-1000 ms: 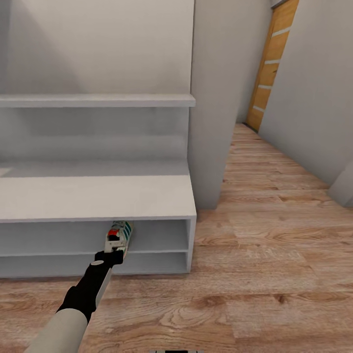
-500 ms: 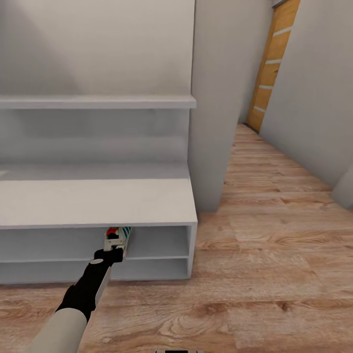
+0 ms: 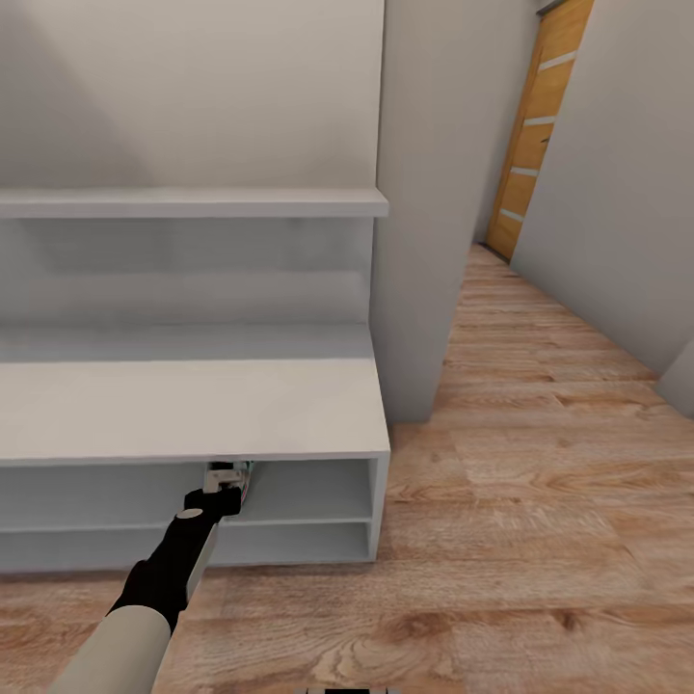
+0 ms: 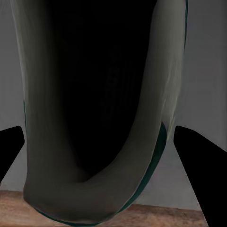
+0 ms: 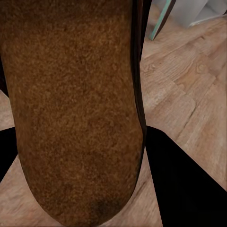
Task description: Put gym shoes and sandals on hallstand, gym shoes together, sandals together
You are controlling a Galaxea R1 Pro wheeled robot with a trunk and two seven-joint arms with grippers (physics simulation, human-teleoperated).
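The left gripper point(image 3: 224, 479) grips a shoe point(image 4: 94, 118) pointing into the rack point(image 3: 193, 410); the right gripper point(image 5: 80, 156) grips a sandal point(image 5: 71, 104).

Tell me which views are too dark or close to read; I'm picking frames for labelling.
Left wrist view: gym shoe fills it, its inside nearly black. Right wrist view: sandal footbed close, grainy. Head view: evenly lit, shoe shaded under the hallstand top.

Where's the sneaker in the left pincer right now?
The cream-white green-striped sneaker is in the pale-grey shoe rack's upper open shelf, right of centre, held by the left pincer.
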